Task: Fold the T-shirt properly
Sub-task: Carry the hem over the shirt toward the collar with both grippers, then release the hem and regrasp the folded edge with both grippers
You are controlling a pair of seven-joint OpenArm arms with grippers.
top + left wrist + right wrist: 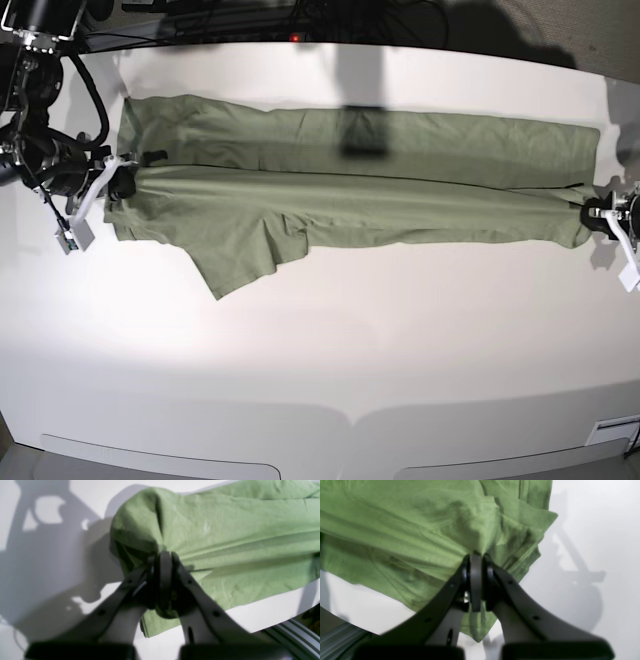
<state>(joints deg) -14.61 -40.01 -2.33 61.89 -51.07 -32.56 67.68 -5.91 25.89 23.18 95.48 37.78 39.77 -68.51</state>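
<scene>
Already the shirt [350, 190] is stretched taut as a long band across the table's [320, 350] far half, its long axis running straight between the arms, each end pinched by fingers pressed together: right gripper [476, 556] and left gripper [163, 555].

My left tool [163, 562] is matt black: two curved fingers, each dotted with small round screw holes, narrowing to flat dark pads. Behind them sit pale grey, rounded inner parts and a black crossbar at the base. My right tool [476, 562] is built the same, black fingers over light grey bodies, one with a narrow slot. From the base view, my right arm [40, 150] is dark metal wrapped in looping black cables, with white brackets near the tip. My left arm [622, 225] ends in white parts around a black core.
</scene>
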